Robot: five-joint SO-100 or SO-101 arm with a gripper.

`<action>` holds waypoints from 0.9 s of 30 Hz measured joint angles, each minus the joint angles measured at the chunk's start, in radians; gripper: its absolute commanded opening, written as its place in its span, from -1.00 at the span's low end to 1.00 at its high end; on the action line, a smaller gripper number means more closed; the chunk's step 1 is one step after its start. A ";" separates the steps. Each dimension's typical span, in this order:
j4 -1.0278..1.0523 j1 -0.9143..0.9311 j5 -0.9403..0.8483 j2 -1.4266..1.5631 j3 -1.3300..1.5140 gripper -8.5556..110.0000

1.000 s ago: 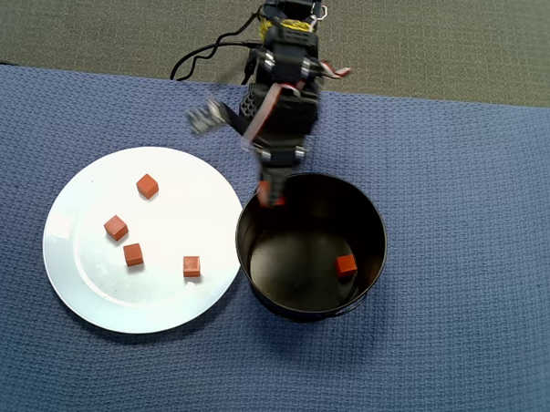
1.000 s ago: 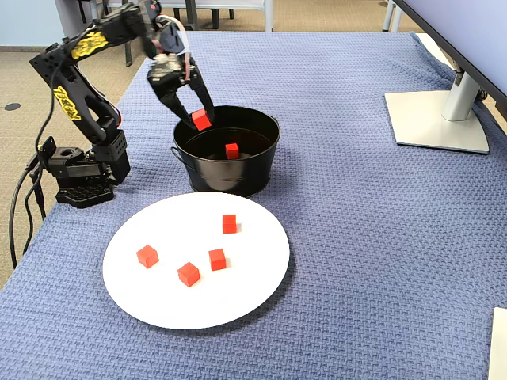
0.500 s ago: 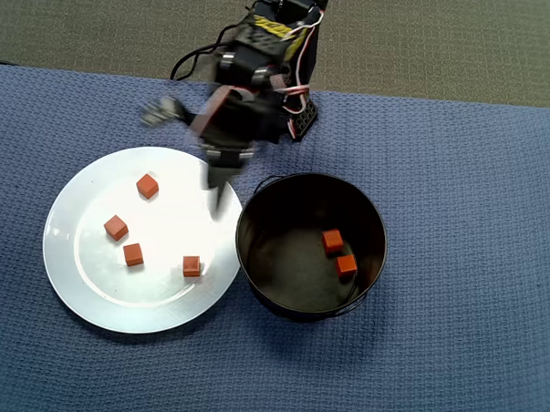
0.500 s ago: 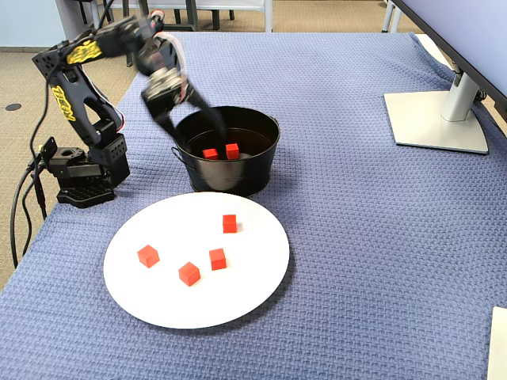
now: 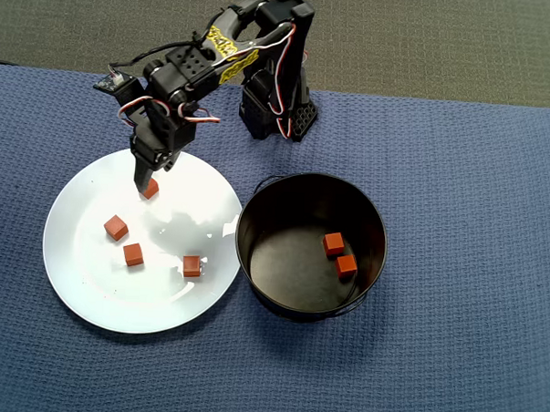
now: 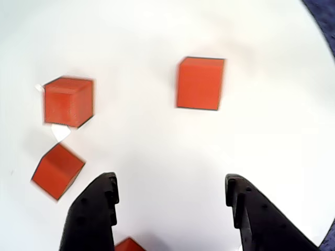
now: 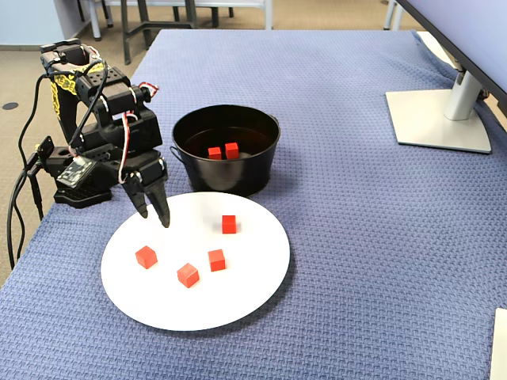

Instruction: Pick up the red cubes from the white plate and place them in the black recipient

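Gripper [image 6: 170, 201] is over the white plate [image 5: 89, 294], fingers spread apart, holding nothing. Four red cubes [image 6: 200, 83] on the plate: in the wrist view one just ahead of the gap, two off to the left, one at the bottom edge by the left finger. Two more cubes sit in the black pot [image 5: 310, 249], well off to the side.

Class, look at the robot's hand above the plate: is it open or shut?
Open. In the wrist view the hand shows two black fingers spread apart over the white plate, nothing between them.
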 measured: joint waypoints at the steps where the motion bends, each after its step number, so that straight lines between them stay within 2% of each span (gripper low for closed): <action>1: 0.003 0.009 0.015 -0.026 -0.009 -0.53; 12: -0.043 0.080 0.098 -0.218 -0.051 -0.54; 27: -0.117 0.095 -0.097 -0.383 -0.106 -0.61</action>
